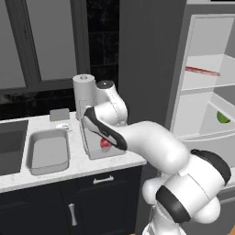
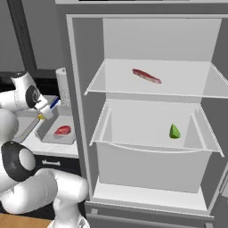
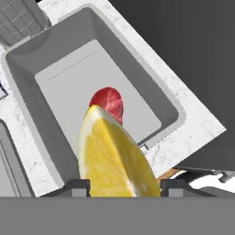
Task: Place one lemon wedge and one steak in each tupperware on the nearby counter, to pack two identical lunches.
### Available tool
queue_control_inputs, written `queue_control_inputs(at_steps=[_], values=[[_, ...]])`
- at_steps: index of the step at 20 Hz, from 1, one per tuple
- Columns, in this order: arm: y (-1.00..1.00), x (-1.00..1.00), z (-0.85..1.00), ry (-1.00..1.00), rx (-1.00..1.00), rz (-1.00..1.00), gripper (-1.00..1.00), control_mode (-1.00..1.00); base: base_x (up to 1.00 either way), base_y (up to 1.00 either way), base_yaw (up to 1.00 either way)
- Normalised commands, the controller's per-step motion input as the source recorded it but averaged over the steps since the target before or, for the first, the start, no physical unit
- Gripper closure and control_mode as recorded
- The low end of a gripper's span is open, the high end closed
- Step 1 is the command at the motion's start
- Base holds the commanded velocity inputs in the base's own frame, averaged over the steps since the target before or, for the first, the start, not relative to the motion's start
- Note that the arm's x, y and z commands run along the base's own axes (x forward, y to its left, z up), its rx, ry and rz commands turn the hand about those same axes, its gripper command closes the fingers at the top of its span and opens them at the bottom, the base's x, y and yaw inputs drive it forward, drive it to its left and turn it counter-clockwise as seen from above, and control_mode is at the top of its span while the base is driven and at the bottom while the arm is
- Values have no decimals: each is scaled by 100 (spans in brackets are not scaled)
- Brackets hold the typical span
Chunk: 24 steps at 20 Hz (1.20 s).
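My gripper [image 3: 124,186] is shut on a yellow lemon wedge [image 3: 117,158] and hovers over the right tupperware [image 3: 151,87], which holds a red steak [image 3: 108,102]. From the right base view the gripper [image 2: 43,115] hangs just above that tray [image 2: 46,132], with the steak [image 2: 62,130] on its floor. The left tupperware [image 1: 48,153] lies bare beside the sink on the marble counter [image 1: 82,167]. A second steak [image 2: 147,76] rests on the upper fridge shelf. A green wedge [image 2: 174,131] sits on the lower fridge shelf.
A paper-towel roll [image 1: 84,92] stands behind the trays, with a small grey block [image 1: 59,114] next to it. The dark sink basin [image 1: 9,147] is at the far left. The open fridge [image 2: 151,116] stands right of the counter's end.
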Motion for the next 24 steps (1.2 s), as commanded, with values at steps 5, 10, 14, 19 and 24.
queue_control_inputs(at_steps=[5, 10, 14, 19, 24], values=[[0, 100, -70, 0, 0, -12, -100, -100, 0, 0, 0], [0, 100, -56, 0, -3, -13, -100, -100, 0, 0, 0], [0, 74, 4, 14, 0, -16, -100, -100, 0, 0, 0], [1, -25, 54, 4, 3, -8, -100, -100, 0, 0, 0], [11, -98, 92, 1, 6, -2, -100, -100, 0, 0, 0]])
